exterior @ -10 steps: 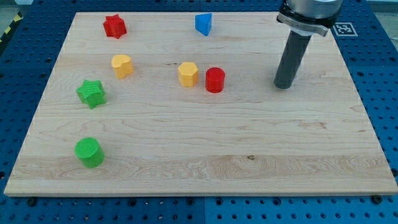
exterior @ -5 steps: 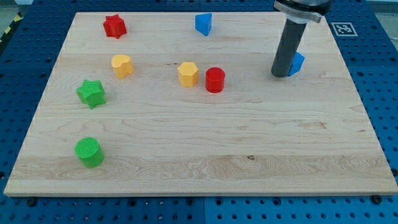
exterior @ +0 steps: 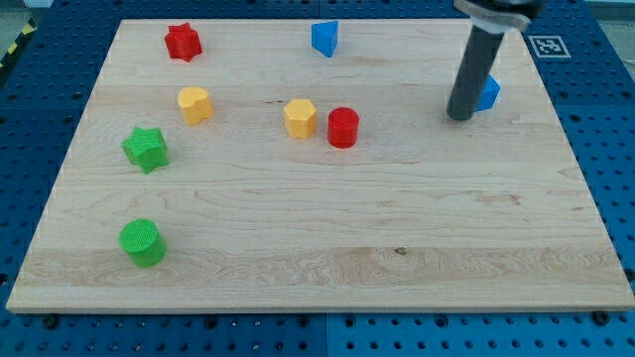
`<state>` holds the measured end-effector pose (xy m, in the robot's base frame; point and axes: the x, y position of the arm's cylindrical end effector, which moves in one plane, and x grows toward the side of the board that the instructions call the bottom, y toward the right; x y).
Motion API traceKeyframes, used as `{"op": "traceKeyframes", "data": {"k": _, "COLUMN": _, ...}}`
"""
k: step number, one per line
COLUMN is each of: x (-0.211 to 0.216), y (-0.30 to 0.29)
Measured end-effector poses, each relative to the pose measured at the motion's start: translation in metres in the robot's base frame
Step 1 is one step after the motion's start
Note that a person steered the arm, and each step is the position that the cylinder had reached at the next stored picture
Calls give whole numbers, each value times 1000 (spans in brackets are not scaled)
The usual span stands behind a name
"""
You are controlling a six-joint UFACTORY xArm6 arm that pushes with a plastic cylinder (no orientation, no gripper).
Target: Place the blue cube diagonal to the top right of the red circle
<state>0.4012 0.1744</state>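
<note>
The blue cube (exterior: 488, 93) sits at the view's right, only its left edge hidden behind my rod. My tip (exterior: 459, 116) rests on the board just left of and below the cube, touching or nearly touching it. The red circle (exterior: 343, 128) stands near the board's middle, well to the left of my tip. A yellow hexagon block (exterior: 300, 117) sits right beside the red circle on its left.
A second blue block (exterior: 324, 38) lies at the top middle. A red star (exterior: 183, 42) is at the top left. A yellow block (exterior: 194, 104), a green star (exterior: 145, 149) and a green circle (exterior: 143, 243) are on the left side. The wooden board (exterior: 397, 248) has blue pegboard around it.
My tip has moved up and slightly right from its earlier spot. The blue cube, hidden behind the rod at first, now shows at the rod's right and has shifted right and up.
</note>
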Motion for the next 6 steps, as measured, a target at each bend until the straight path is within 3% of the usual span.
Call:
{"op": "traceKeyframes", "data": {"k": 1, "x": -23, "y": 11}}
{"op": "traceKeyframes", "data": {"k": 2, "x": -77, "y": 11}}
{"op": "traceKeyframes", "data": {"k": 3, "x": -79, "y": 12}}
{"op": "traceKeyframes", "data": {"k": 4, "x": -20, "y": 29}}
{"op": "traceKeyframes", "data": {"k": 5, "x": -28, "y": 62}}
{"op": "traceKeyframes", "data": {"k": 6, "x": -88, "y": 70}}
